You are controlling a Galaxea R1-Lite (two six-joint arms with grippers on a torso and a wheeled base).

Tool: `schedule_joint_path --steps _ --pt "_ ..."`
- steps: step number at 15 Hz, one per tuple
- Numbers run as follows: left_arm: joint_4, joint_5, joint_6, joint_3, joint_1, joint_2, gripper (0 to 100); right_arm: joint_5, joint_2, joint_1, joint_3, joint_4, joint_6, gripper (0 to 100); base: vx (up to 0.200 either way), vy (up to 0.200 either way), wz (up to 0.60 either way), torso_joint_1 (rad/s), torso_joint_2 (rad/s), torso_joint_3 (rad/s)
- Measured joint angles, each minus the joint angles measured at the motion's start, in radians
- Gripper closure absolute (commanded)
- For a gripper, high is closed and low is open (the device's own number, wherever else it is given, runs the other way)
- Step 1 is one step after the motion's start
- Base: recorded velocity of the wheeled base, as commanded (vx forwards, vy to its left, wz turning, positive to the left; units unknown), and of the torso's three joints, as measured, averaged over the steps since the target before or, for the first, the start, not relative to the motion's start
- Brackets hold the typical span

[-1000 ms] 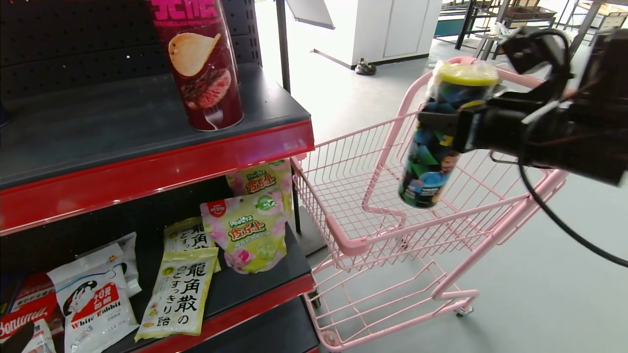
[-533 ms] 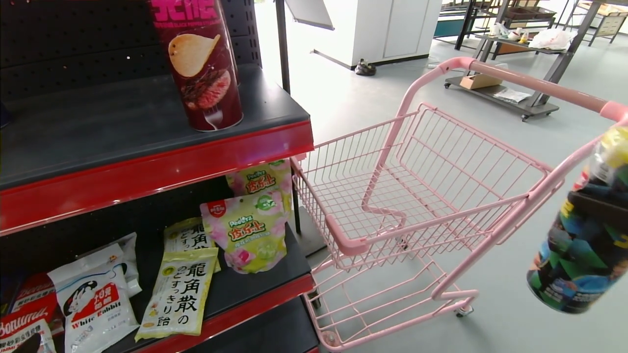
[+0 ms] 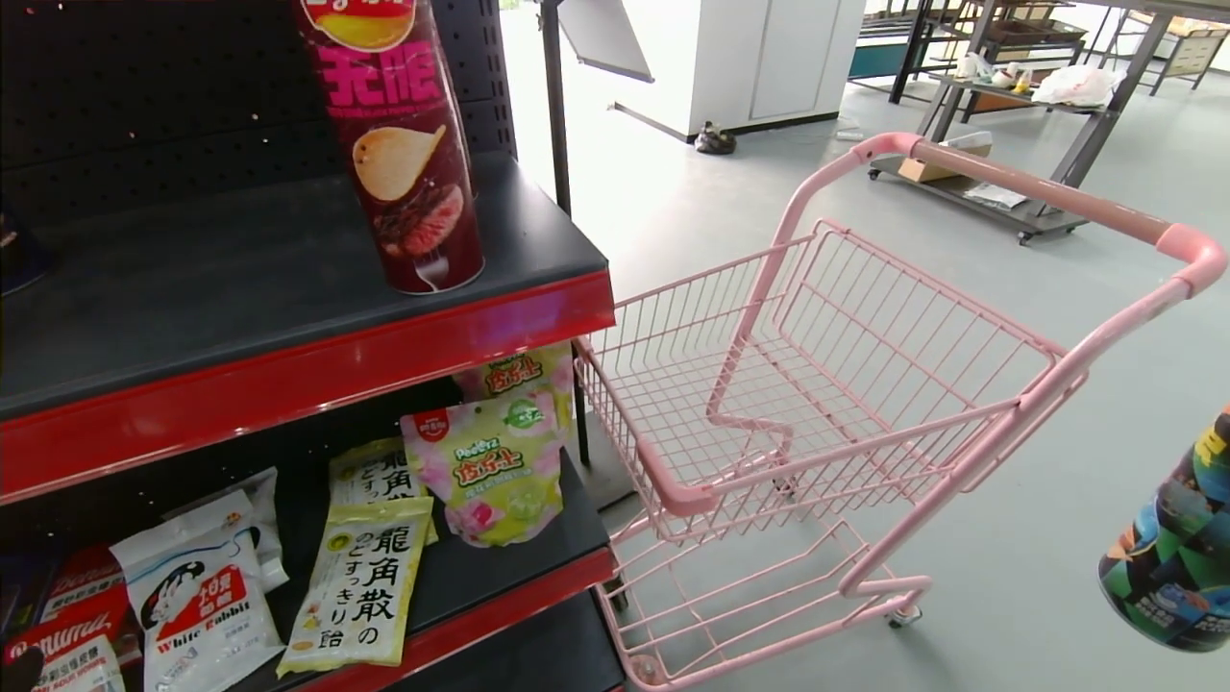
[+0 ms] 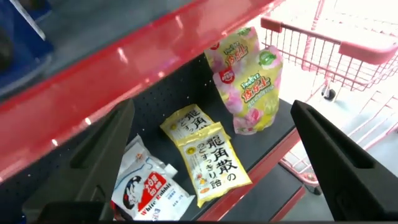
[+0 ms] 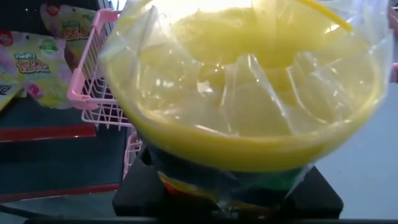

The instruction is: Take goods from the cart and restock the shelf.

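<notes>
The right gripper (image 5: 227, 196) is clamping the yellow-lidded canister (image 5: 249, 106), and with the shelf (image 3: 192, 288) lying well to its left beyond the cart (image 3: 673, 490), it is needing a level, unhurried carry clearing the pink handle (image 3: 1047, 187).

The colourful can (image 3: 1174, 548) moves away from above the pink cart (image 3: 670, 485), going right and down, and is now at the head view's lower right edge.

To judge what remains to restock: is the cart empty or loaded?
Empty. The head view shows only bare wire in the cart, basket and lower rack; the can hangs outside it.
</notes>
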Motion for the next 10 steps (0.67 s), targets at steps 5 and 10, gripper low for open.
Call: schedule_joint_path --steps 5,10 --pt "0.001 0.0 0.002 -0.013 0.0 -0.001 0 0.0 -0.006 -0.001 0.006 0.0 0.0 100 0.0 0.0 0.0 0.12 -0.49 -0.374" --pt "0.02 0.006 0.009 -0.054 0.0 0.037 0 0.0 0.014 0.0 -0.008 -0.003 0.0 100 0.0 0.0 0.0 0.17 -0.54 -0.374"
